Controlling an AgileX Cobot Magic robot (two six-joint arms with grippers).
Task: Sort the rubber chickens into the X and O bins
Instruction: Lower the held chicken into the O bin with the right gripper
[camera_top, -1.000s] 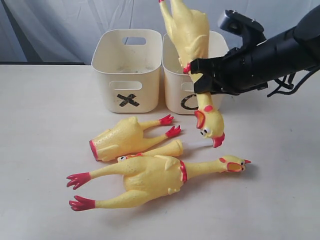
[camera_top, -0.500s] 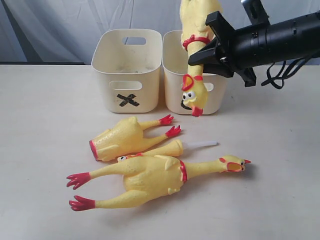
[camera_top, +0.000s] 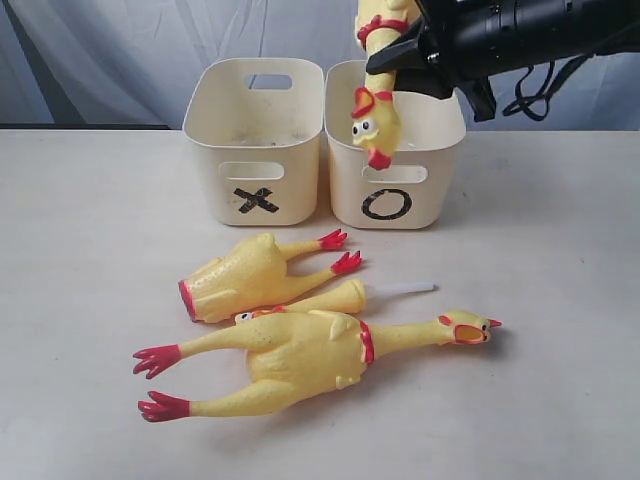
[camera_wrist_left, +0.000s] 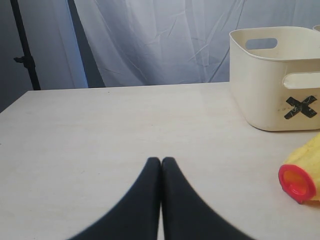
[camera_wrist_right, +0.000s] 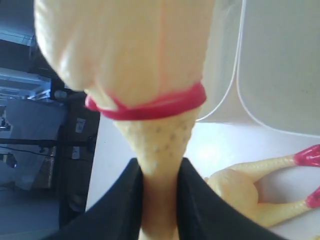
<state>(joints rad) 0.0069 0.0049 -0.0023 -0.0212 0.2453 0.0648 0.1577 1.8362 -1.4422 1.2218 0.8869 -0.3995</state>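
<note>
Grips one whole rubber chicken (camera_top: 375, 120) by the neck with the right gripper (camera_top: 405, 58), jaws pinched on the thin stretch just past the red collar, likely because that is the narrowest part and the easiest to clamp. Hangs it head down, body rising out of the exterior view, beak just below the front rim of the O bin (camera_top: 430, 170). Looks lined up for a drop there, a fitting place for an intact bird, though cannot tell whether the head is truly over the opening.

Parks the left gripper (camera_wrist_left: 161, 165) low over the table (camera_wrist_left: 75, 140), jaws pressed together on nothing, well apart from the X bin (camera_wrist_left: 260, 85) and clear of the working arm.

Counts four chicken items: two whole ones — the held one and a second whole chicken (camera_top: 300, 355) lying flat — plus one headless body (camera_top: 245, 280) and one head-neck piece (camera_top: 340, 298) with a white tube. Leaves three on the table, bunched in front of the bins, the head-neck piece between the other two.

Counts two bins, side by side, marks facing the exterior view
</note>
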